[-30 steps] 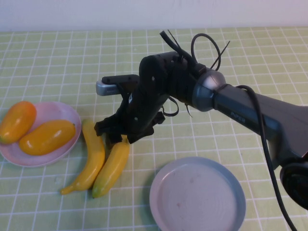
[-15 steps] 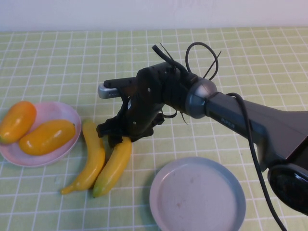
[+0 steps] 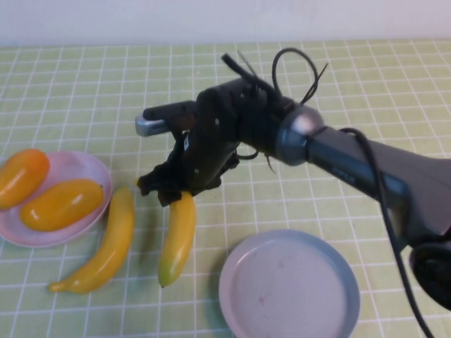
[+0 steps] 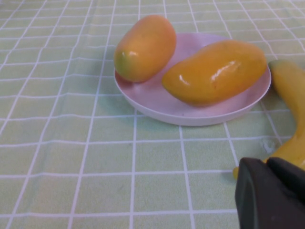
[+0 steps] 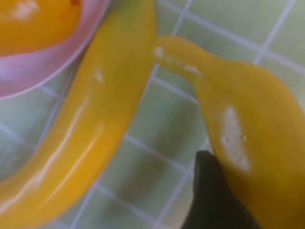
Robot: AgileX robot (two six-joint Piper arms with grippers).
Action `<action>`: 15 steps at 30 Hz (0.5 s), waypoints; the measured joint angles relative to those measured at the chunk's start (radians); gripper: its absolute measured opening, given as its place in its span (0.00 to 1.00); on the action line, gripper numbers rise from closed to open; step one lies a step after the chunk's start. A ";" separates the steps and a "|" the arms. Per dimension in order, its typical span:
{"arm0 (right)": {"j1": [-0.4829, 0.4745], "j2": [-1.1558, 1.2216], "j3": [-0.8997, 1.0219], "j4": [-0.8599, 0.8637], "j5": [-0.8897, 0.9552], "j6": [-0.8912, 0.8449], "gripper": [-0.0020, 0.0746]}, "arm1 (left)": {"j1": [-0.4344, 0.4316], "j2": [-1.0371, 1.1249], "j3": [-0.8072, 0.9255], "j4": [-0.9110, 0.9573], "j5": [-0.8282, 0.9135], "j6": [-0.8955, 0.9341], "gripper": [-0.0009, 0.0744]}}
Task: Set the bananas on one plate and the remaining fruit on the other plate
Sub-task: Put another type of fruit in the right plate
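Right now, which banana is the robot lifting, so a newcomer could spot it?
Start at the grey-blue plate near the front edge. Just to its left a banana hangs from the right claw. Unlike the other banana beside the pink plate, it points down.

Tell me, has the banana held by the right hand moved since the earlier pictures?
Yes. The right hand, shut on the held banana, has swung it apart from the other banana, toward the grey-blue plate. The left hand is off to the side.

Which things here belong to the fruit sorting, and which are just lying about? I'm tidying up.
Belonging:
held banana, in right gripper
other banana
two mangoes on pink plate
blue plate
left gripper, off to the side

Lying about:
nothing visible
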 joint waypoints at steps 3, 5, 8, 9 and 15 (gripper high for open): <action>-0.010 -0.100 0.026 -0.041 0.060 -0.004 0.45 | 0.000 0.000 0.000 0.000 0.000 0.000 0.01; -0.024 -0.179 0.087 -0.069 0.076 -0.006 0.45 | 0.000 0.000 0.000 0.000 0.000 0.000 0.01; -0.051 -0.323 0.288 -0.105 0.048 -0.006 0.45 | 0.000 0.000 0.000 0.000 0.000 0.000 0.01; -0.062 -0.379 0.376 -0.109 0.015 -0.004 0.45 | 0.000 0.000 0.000 0.000 0.000 0.000 0.01; -0.133 -0.643 0.822 -0.097 -0.148 0.015 0.45 | 0.000 0.000 0.000 0.000 0.000 0.000 0.01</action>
